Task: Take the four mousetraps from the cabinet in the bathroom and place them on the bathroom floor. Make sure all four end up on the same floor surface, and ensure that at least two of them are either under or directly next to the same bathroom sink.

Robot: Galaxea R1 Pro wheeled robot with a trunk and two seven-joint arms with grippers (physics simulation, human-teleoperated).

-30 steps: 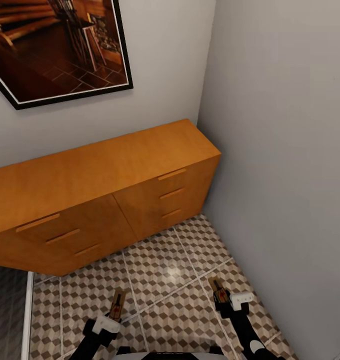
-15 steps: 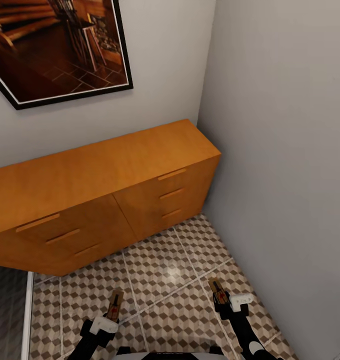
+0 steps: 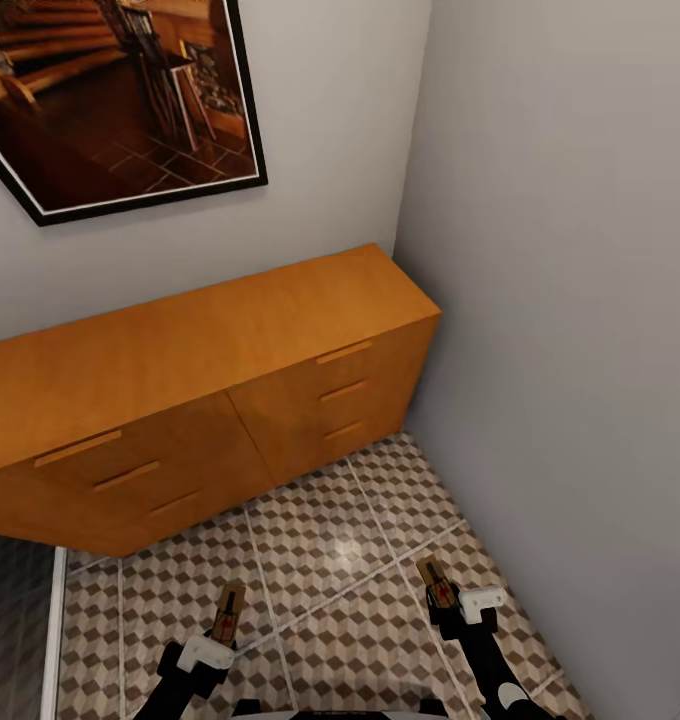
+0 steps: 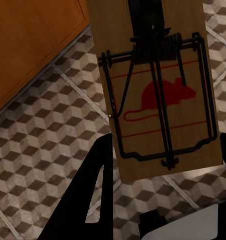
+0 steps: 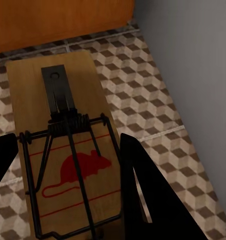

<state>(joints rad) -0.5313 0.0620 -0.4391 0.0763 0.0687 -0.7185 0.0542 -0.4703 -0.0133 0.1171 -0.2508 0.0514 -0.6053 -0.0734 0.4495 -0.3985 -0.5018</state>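
- the left gripper [image 3: 218, 640] is closed down on a mousetrap [image 3: 228, 612], its dark fingers [image 4: 95, 190] pressing the two long edges of the near end of the board; the trap juts forward past the fingertips, above the bathroom floor [image 3: 320, 560]
- in the left wrist view that mousetrap [image 4: 155, 85] lies face up between the fingers, with the red mouse mark and the dark wire frame plain to see
- the right gripper [image 3: 448, 608] is likewise closed on a second mousetrap [image 3: 435, 585], the board held at its near end and pointing away from the robot, above the tiles near the right wall [image 3: 570, 350]
- in the right wrist view this trap [image 5: 63, 150] sits between the two dark fingers [image 5: 140, 195], red mark up, with the tiled floor [image 5: 142, 85] below and the grey wall [image 5: 192, 60] just beside
- the cabinet [image 3: 210, 390] stands at the far side against the back wall, its right end in the corner; its flat top is bare wood and the drawer fronts with slim bar handles look shut
- the floor of cube-pattern tiles runs from the cabinet's foot to the robot
- a framed picture [image 3: 110, 100] hangs tilted on the far wall above the cabinet
- a dark glass panel [image 3: 15, 620] edges the floor at the near left
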